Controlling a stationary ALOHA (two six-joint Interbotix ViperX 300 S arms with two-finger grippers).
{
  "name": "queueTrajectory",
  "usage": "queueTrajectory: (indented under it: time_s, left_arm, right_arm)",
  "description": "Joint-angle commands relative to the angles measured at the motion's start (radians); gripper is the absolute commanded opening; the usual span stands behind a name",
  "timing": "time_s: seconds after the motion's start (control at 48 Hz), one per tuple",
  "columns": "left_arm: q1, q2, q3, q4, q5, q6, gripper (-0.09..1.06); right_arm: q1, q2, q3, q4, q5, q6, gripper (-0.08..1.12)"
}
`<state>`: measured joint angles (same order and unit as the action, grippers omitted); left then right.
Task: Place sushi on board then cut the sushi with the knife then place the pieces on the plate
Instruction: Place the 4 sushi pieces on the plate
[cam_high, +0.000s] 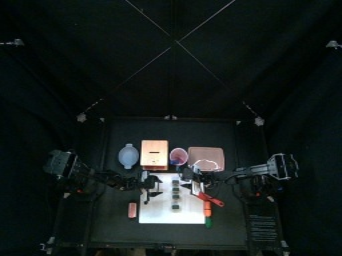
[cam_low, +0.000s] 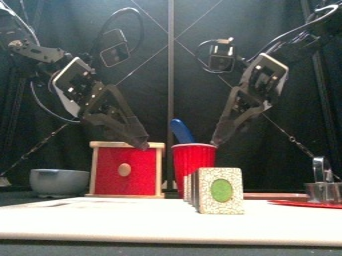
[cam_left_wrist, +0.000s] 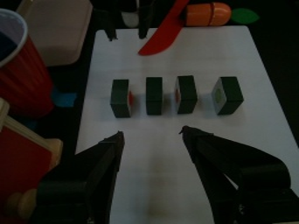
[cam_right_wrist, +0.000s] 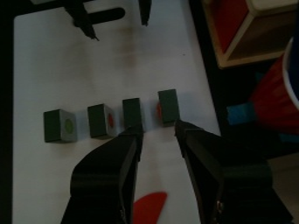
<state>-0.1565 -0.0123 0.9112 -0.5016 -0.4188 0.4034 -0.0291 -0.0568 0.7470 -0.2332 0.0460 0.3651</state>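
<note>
On the white cutting board, four sushi pieces stand in a row, a red knife at 3 o'clock. Left fingers and right fingers hover parted, empty.

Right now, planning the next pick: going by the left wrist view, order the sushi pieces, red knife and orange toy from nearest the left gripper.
1. Sushi pieces, on the board just ahead of the left gripper.
2. Red knife, at the board's far end.
3. Orange toy, farthest, beyond the knife.
</note>
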Motion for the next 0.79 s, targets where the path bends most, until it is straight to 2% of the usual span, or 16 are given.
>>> queueTrajectory:
  time_s: [0.021, 0.333, 0.792]
  left_arm:
    - [0.003, -0.012, -0.008, -0.002, -0.008, 0.0, 0.9]
    - [0.003, -0.008, 0.003, -0.002, -0.008, 0.0, 0.9]
    - [0.002, -0.006, 0.009, -0.002, -0.008, 0.0, 0.9]
  right_arm:
    - [-0.014, 0.026, -0.057, -0.002, -0.006, 0.0, 0.75]
    - [-0.015, 0.11, -0.107, -0.002, 0.021, 0.002, 0.85]
    - [-0.032, 0.155, -0.121, -0.003, 0.021, -0.006, 0.85]
